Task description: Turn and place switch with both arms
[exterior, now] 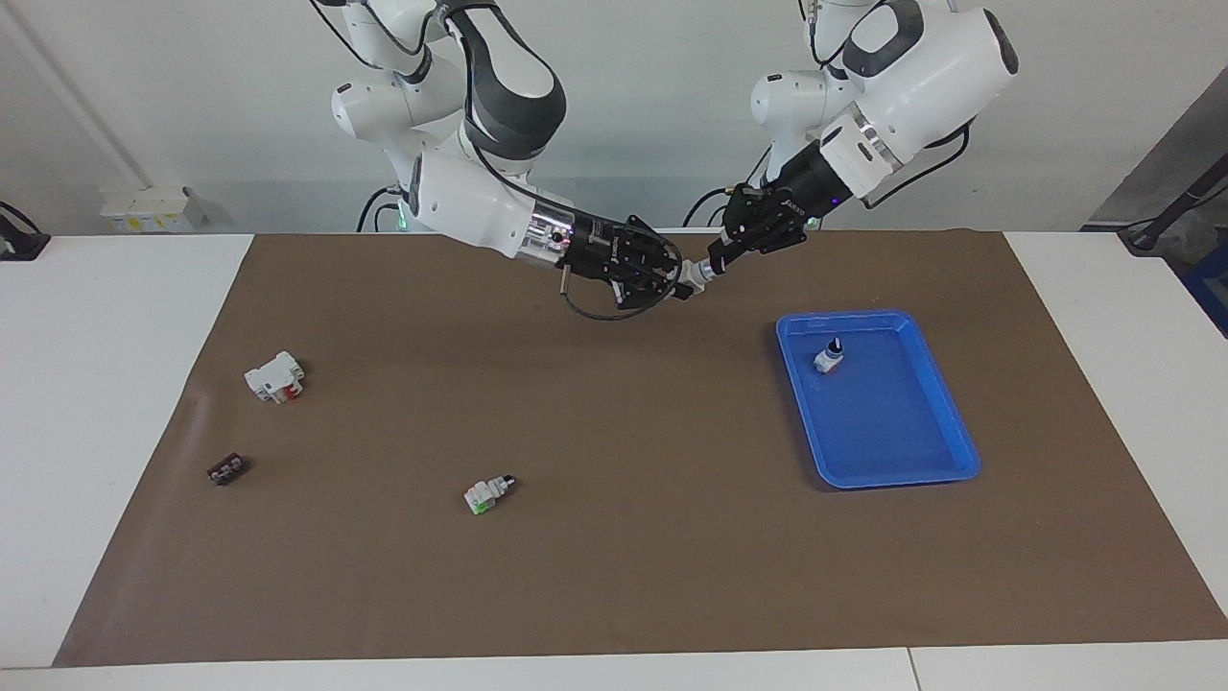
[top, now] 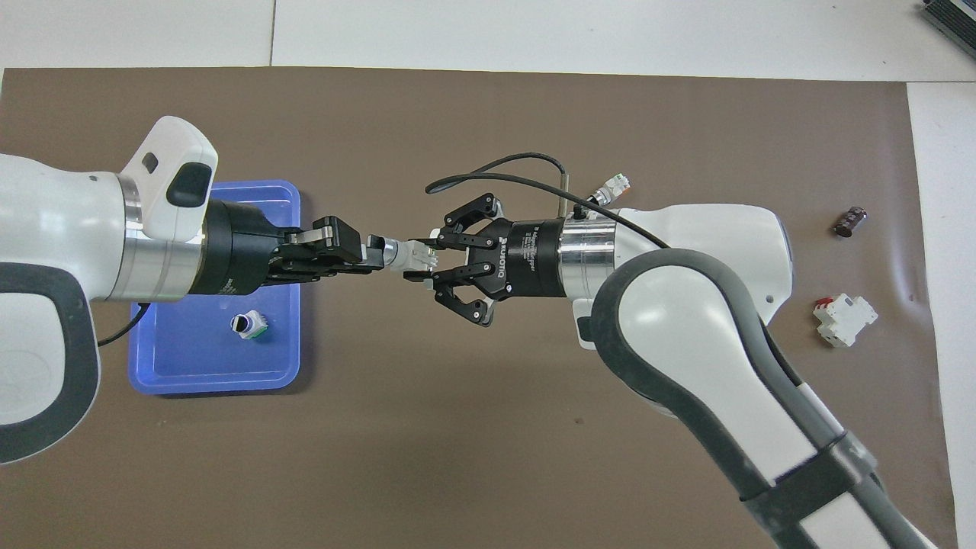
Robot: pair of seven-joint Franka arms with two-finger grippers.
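A small switch (top: 410, 255) with a white body and silver collar hangs in the air between my two grippers, over the brown mat at the robots' end. My left gripper (top: 374, 258) is part open around its knob end, and in the facing view this gripper (exterior: 712, 264) slants down to it. My right gripper (top: 427, 263) is shut on the white body (exterior: 693, 276), links splayed. A second switch (exterior: 828, 357) stands in the blue tray (exterior: 921, 470). A third switch (exterior: 487, 493) with a green end lies on the mat, far from the robots.
The blue tray (top: 152, 381) lies toward the left arm's end. A white block with a red part (exterior: 275, 376) and a small black terminal strip (exterior: 226, 469) lie toward the right arm's end. A black cable (top: 496, 164) loops off the right wrist.
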